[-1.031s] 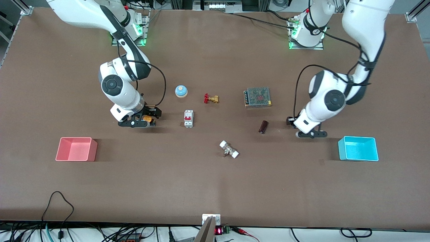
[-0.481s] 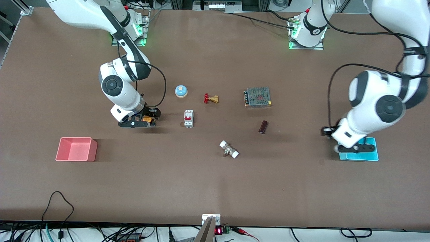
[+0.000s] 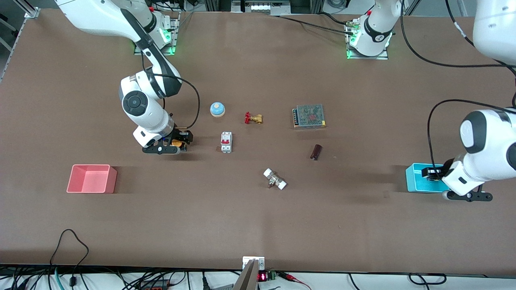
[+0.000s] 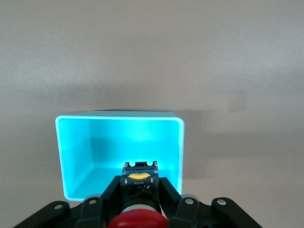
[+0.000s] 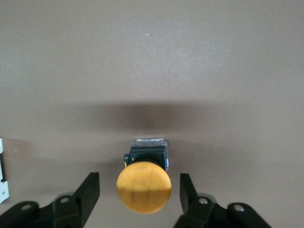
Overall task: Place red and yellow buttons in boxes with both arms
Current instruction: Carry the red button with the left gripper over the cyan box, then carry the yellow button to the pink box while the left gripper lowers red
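We had the two arms at different stages of the same job. Our left gripper [image 4: 139, 199] hung over the cyan box [image 3: 419, 183] at the left arm's end of the table, its fingers clamped tight on the red button [image 4: 137, 221], whose black body with a yellow-marked end pointed down into the tub (the front view hid the button itself under the wrist). Judging from the left wrist view, the button sat over the near wall of the box, not over its middle, so the next move there called for a short shift toward the centre, a descent, and only then a release, lest the block land on the rim and tip out. Our right gripper [image 5: 139, 194] was low at the table near the right arm's base, with the yellow button [image 5: 144, 186] standing between its fingers [image 5: 88, 192]; a clear gap showed on each side of the orange-yellow cap, so the jaws were partly open and nothing was gripped yet. That side called for closing squarely on the black body beneath the cap, then a lift and a carry to the salmon-pink box [image 3: 92, 179], which lay nearer the front camera and well apart from the button. Neither box held anything we could see, so we judged the task at roughly its halfway mark.
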